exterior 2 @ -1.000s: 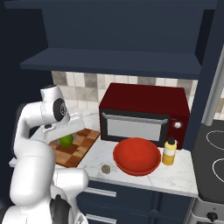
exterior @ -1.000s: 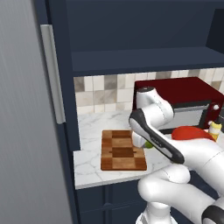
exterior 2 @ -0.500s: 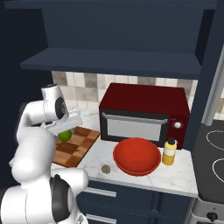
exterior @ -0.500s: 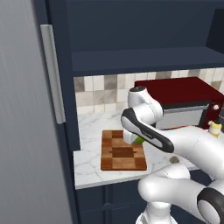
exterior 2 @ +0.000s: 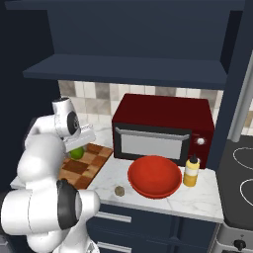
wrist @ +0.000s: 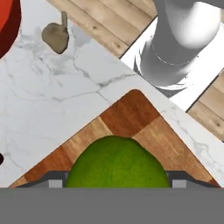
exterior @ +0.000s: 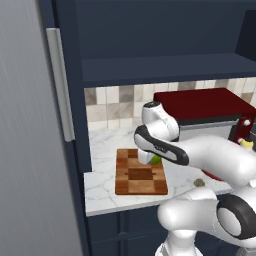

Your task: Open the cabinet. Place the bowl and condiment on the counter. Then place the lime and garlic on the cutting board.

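Lime (wrist: 117,162) clamped in end effector (exterior 2: 79,148), held over corner of cutting board (exterior: 140,172). Garlic (exterior 2: 119,190) on desk (exterior 2: 197,197) just beside red bowl (exterior 2: 154,176); yellow bottle (exterior 2: 191,171) upright at bowl's other side, near microwave (exterior 2: 163,127).

The white arm rises from the base, bends at its dark elbow joint and folds back toward the counter's left end, with the wrist turned downward. The gripper (exterior 2: 78,148) points down above the back right part of the cutting board (exterior 2: 79,166). Its two fingers are closed on the lime (wrist: 117,162), which fills the space between them in the hand view.
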Controlling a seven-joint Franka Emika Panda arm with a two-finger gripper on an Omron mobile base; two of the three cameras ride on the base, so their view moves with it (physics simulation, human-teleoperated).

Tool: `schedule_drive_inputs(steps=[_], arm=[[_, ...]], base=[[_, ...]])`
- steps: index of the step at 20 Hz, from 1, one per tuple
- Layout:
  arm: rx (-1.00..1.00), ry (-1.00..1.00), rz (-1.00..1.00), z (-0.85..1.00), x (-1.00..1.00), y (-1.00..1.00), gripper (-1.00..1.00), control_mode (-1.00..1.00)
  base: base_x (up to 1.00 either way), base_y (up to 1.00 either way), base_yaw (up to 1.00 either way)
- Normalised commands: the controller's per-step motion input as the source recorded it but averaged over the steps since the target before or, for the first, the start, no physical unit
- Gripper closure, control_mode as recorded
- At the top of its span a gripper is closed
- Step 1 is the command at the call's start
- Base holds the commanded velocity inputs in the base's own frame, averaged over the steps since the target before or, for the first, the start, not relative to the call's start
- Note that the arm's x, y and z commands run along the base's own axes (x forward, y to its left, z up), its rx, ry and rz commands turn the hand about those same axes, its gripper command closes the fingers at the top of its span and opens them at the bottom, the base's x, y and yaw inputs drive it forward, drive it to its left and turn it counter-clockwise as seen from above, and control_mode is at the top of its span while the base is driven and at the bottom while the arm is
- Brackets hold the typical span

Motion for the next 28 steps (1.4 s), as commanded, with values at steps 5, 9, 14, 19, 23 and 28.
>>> schedule_drive_inputs(steps=[5, 9, 14, 19, 23, 28], arm=[[0.0, 0.0, 0.06, -0.31, 0.37, 0.0, 1.0, -1.0], [0.0, 0.0, 0.06, -0.19, 0.34, 0.03, 1.0, -1.0], [0.0, 0.0, 0.05, -0.18, 0.32, 0.09, 1.0, -1.0], [0.0, 0.0, 0.04, -0.26, 0.27, 0.08, 1.0, -1.0], [0.0, 0.0, 0.04, -0.29, 0.19, 0.09, 1.0, -1.0], [0.0, 0.0, 0.04, -0.23, 0.22, 0.05, 1.0, -1.0]], base=[[0.0, 0.0, 0.0], [0.0, 0.0, 0.0], [0.0, 0.0, 0.0], [0.0, 0.0, 0.0], [0.0, 0.0, 0.0], [0.0, 0.0, 0.0]])
